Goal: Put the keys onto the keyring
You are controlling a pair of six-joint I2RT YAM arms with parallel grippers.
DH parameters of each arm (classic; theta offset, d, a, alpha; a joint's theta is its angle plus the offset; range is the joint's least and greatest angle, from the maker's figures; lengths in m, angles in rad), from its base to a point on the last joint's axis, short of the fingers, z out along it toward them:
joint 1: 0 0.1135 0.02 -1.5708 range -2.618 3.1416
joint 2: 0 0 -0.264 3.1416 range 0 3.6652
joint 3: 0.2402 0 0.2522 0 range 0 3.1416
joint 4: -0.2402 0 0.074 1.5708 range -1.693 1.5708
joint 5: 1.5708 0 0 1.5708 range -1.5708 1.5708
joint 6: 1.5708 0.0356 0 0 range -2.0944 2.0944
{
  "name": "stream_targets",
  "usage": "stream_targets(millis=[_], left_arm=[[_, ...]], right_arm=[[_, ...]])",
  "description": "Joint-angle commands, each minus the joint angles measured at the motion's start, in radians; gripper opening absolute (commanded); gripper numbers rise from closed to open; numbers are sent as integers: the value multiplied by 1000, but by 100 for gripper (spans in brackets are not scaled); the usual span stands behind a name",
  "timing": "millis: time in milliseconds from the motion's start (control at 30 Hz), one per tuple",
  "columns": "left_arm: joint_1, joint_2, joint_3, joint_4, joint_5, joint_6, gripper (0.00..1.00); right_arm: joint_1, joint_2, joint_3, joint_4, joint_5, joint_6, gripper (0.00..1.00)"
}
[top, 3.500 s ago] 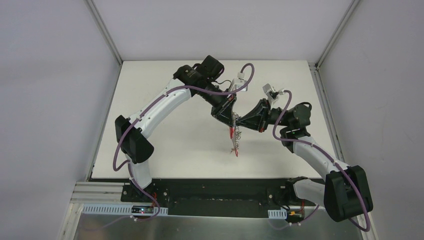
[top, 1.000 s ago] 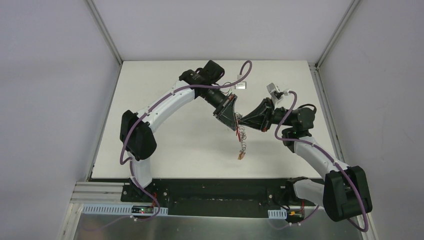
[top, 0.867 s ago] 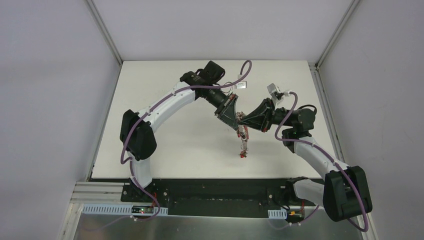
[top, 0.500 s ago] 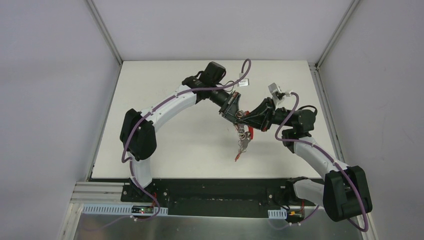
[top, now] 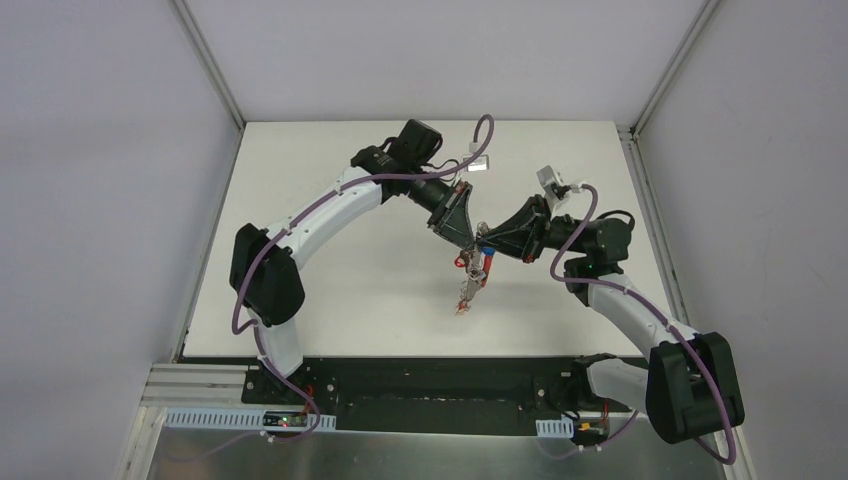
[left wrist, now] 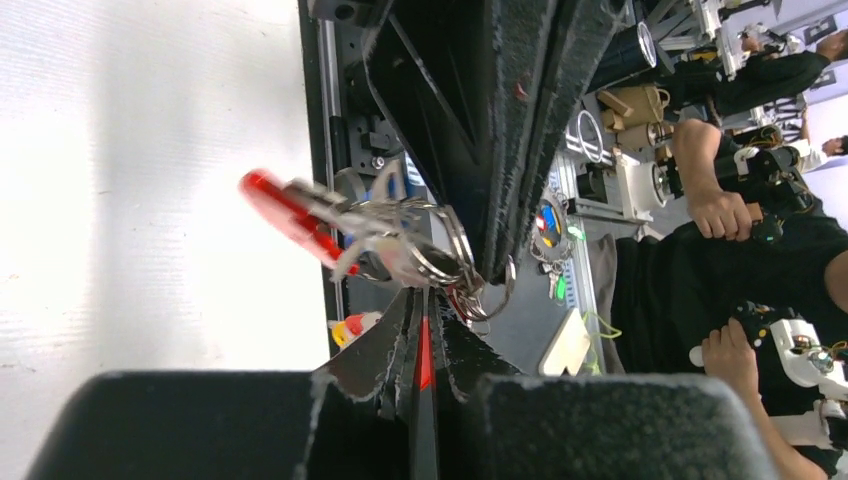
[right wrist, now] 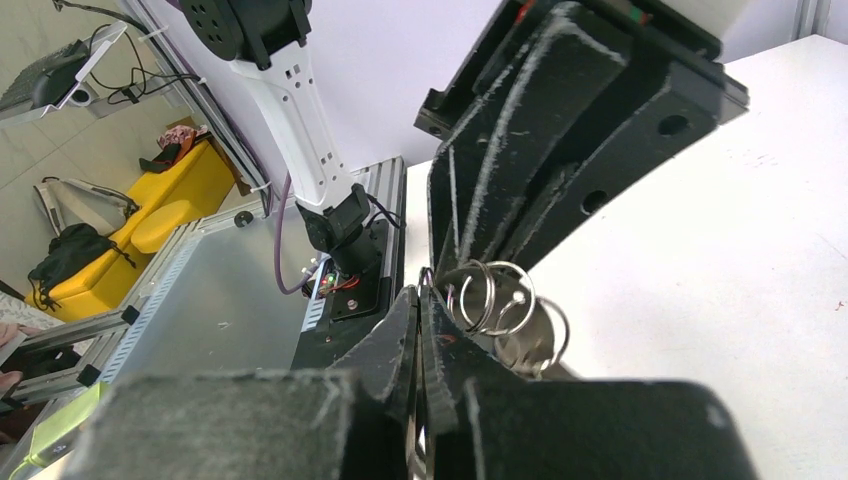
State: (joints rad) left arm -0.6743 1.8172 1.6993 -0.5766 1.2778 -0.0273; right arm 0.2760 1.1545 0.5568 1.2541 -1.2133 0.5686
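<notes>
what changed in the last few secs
The dangling keyring has swung: its lower end now hangs a little further left in the top view than a second ago. The left tool and right tool shifted only slightly. Unchanged: the right tool stays shut on the keyring and the left tool slightly open, tip to tip above the table. Nothing was taken or let go.

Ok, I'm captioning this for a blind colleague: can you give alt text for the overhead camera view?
Two robot arms reach inward over a white table, the left fingers slightly open and the right fingers closed, meeting tip to tip above its middle. From there a keyring of metal rings hangs down, with red and blue bits on it.
</notes>
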Motion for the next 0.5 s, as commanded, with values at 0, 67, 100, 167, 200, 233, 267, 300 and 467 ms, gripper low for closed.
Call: stream_targets(millis=[0,67,100,167,200,233,267,300,467], left_arm=[[-2,-56,83,-233,-16,240,9],[-2,-60,97,-281,-26,292,13],[-2,-63,98,-289,-32,302,15],[-2,-68,97,-290,-38,315,17],[-2,-68,97,-291,-40,317,18],[-2,-68,98,-292,-39,318,19],[-2,-67,101,-292,-41,319,19],[-2,-66,102,-294,-42,320,19],[-2,-61,113,-296,-60,322,19]], right_arm=[[-10,-23,15,32,8,-19,0],[-9,-21,16,31,4,-17,0],[-10,-20,17,31,2,-17,0],[-9,-19,20,31,-2,-14,0],[-10,-21,20,30,-3,-13,0],[-10,-21,20,30,-4,-12,0],[-9,-21,20,31,-6,-12,0],[-10,-21,20,30,-7,-12,0],[-10,-18,21,30,-9,-8,0]])
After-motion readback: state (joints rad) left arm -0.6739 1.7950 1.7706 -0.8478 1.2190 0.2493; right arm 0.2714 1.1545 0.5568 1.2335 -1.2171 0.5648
